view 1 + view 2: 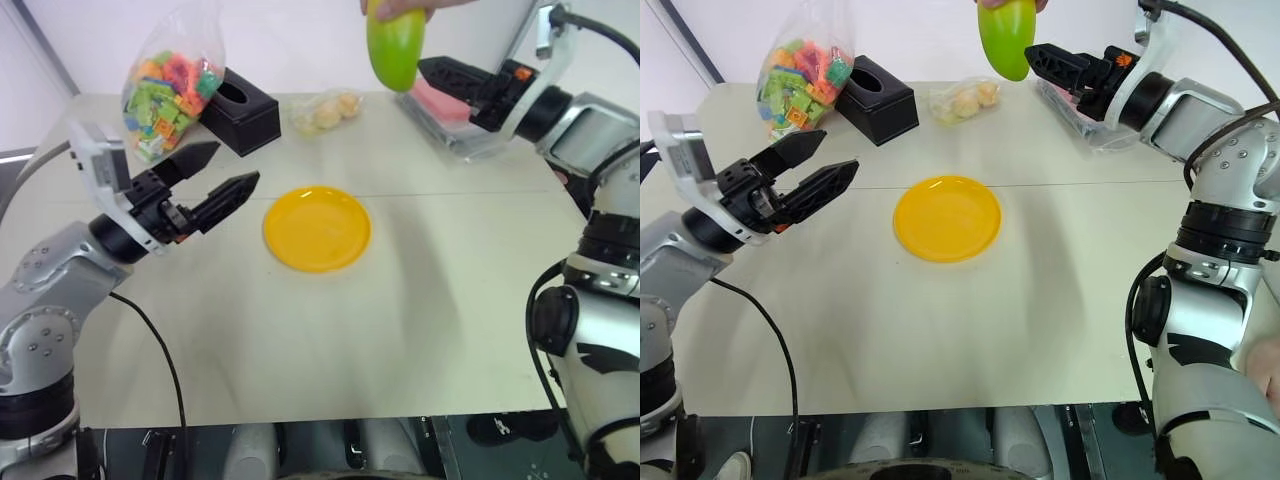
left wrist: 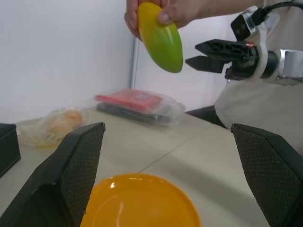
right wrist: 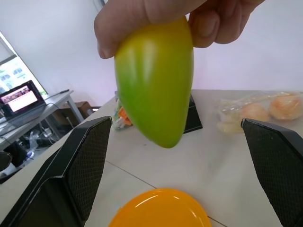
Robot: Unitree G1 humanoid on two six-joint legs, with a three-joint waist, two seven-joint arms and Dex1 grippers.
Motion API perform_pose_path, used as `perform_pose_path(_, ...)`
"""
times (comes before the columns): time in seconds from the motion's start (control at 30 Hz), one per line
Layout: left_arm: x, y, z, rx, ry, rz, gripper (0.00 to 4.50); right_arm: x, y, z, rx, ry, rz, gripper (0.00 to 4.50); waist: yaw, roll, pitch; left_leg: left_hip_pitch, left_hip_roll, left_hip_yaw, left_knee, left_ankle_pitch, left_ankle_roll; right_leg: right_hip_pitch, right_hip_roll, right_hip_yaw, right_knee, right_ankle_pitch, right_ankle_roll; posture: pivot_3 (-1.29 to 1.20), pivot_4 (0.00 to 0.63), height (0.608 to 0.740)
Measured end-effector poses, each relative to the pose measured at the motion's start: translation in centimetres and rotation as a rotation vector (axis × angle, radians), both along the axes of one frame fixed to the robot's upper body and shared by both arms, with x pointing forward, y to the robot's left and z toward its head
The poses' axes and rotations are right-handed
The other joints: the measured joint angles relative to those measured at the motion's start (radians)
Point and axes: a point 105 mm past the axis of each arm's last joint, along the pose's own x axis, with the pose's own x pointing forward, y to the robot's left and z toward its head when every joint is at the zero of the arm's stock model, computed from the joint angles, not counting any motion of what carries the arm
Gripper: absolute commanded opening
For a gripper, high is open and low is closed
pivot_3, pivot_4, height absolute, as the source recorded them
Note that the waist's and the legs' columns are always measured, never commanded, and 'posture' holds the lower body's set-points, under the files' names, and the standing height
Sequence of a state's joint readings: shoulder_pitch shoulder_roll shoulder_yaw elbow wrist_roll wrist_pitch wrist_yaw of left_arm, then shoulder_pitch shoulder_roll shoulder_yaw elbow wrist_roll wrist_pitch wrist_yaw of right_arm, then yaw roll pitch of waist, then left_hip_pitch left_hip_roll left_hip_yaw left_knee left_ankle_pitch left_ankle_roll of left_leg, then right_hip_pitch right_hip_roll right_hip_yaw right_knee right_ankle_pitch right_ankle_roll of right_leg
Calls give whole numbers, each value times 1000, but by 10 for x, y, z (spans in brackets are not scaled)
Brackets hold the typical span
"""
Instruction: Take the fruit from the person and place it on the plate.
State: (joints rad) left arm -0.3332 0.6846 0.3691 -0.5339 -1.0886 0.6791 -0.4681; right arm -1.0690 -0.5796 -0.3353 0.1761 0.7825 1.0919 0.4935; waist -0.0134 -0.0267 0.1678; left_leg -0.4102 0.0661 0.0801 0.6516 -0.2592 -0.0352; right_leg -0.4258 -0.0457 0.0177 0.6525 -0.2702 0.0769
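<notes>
A person's hand [image 3: 180, 16] holds the glossy yellow-green fruit [image 1: 395, 45] from above, hanging over the far side of the table. My right gripper [image 1: 430, 75] stands open just to the right of the fruit, level with its lower half and apart from it. In the right wrist view the fruit [image 3: 156, 80] hangs between and beyond the two spread fingers. The yellow plate [image 1: 317, 228] lies bare at the table's middle. My left gripper [image 1: 235, 165] is open and holds nothing, hovering left of the plate.
A bag of coloured bricks [image 1: 170, 80] and a black box [image 1: 240, 110] stand at the back left. A clear bag of pale round pieces [image 1: 325, 110] lies behind the plate. A clear packet with something pink inside [image 1: 450, 115] sits under my right gripper.
</notes>
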Motion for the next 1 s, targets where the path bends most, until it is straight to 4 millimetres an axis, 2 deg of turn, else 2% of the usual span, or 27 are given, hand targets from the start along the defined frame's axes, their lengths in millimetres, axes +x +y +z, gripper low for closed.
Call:
perform_pose_path(0.13, -1, -3, 6, -33, -9, -25, 4500, 2, 13, -1, -11, 0, 33, 4462, -1, 0, 0, 0, 0, 0, 0, 0, 0, 0, 0, 0, 0, 0, 0, 0, 150, 740)
perform_pose_path(0.37, 1, -3, 0, -14, 12, -13, 4500, 3, 26, 18, 14, -57, 72, 4462, -1, 0, 0, 0, 0, 0, 0, 0, 0, -1, 0, 0, 0, 0, 0, 0, 150, 740)
perform_pose_path(0.83, 0, -6, -9, 11, 35, 12, 4500, 27, 48, 6, 0, -37, 106, 4462, -2, 0, 0, 0, 0, 0, -1, 0, 0, -1, 0, 0, 0, 0, 0, 0, 150, 740)
perform_pose_path(1.0, 1, -5, -10, 13, 39, 34, 4500, 28, 51, 12, 0, -66, 117, 4462, -2, 0, 0, 0, 0, 0, -1, 0, 0, -1, 0, 0, 0, 0, 0, 0, 150, 740)
